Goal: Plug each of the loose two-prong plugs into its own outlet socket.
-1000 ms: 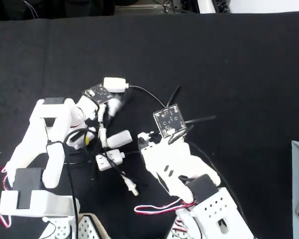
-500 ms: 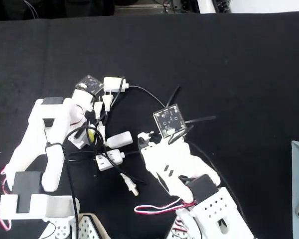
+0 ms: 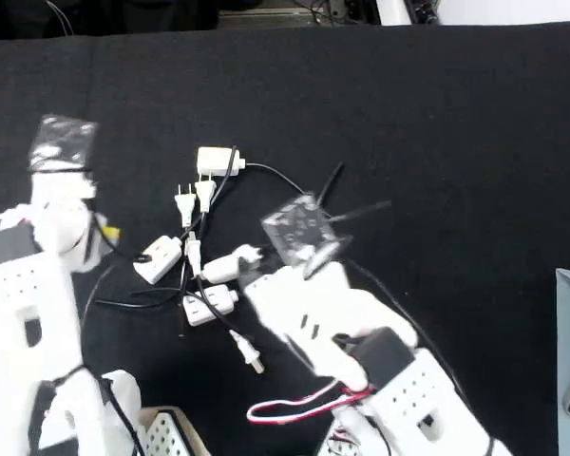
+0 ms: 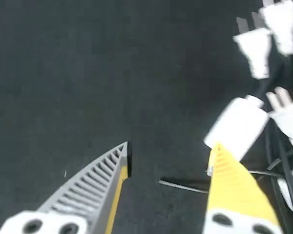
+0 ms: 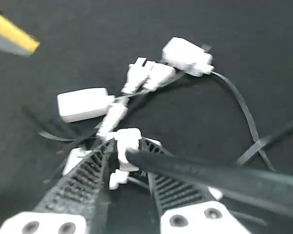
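Left tool (image 4: 171, 148): I am holding it released. The grey finger (image 4: 105, 178) and the yellow finger (image 4: 234, 180) are standing wide apart above the black table (image 3: 437, 142), gripping nothing. A white outlet socket (image 4: 239, 124) is lying just beside the yellow fingertip. In the high view it is lying at the left of the cable cluster.

Right tool (image 5: 127, 147): I am clenching it on a small white plug (image 5: 126, 138), with the 2 black fingers pressing it from either side. In the high view this tool is sitting close against a second outlet socket (image 3: 230, 264). I cannot tell whether the held plug is touching that socket.

2 more plugs are lying side by side, unplugged, prongs pointing toward the far edge: the first loose plug (image 3: 183, 199) and the second loose plug (image 3: 205, 194). Both are lying just beside a white cabled socket block (image 3: 218, 160), whose black cable (image 3: 280, 176) is curving away toward my right arm.

A third outlet socket (image 3: 209, 306) is lying nearer the arm bases. A fourth plug (image 3: 250, 353) is lying apart from it, nearer the bases again, in no socket.
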Controlling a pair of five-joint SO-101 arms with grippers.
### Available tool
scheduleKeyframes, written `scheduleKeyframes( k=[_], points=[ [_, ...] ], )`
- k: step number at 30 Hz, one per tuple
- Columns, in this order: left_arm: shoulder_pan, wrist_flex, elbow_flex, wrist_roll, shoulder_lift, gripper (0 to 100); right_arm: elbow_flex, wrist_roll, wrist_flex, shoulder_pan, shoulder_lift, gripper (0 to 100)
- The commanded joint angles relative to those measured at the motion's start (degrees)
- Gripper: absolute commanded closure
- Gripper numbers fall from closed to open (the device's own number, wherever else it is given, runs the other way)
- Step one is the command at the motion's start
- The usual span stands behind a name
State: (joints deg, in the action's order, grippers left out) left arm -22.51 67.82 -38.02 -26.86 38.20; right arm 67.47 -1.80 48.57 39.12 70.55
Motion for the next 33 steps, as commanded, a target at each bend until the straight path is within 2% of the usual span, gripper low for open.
scheduleKeyframes(
  k=[1, 6, 13, 20, 24, 33],
  points=[
    [-5.93, 0.0, -5.41, 7.47, 9.32, 74, -8.75, 0.0, -2.11, 4.75, -9.27, 98.5],
    [-11.21, -5.36, -17.01, 16.62, 20.92, 74, -14.81, 0.0, -11.34, 9.76, -24.04, 98.5],
    [-12.35, -14.15, -34.07, 26.55, 34.2, 74, -20.35, 0.26, -23.03, 13.89, -40.92, 98.6],
    [-17.89, -16.35, -40.13, 28.84, 40.44, 74, -30.73, 0.26, -24.26, 13.98, -57.45, 98.6],
    [-18.77, -16.35, -40.84, 29.63, 42.55, 74, -36.0, 0.09, -24.18, 14.07, -65.27, 98.6],
    [-18.77, -16.18, -41.8, 29.63, 45.1, 74, -37.85, 0.35, -24.09, 13.8, -70.2, 98.6]
  ],
)
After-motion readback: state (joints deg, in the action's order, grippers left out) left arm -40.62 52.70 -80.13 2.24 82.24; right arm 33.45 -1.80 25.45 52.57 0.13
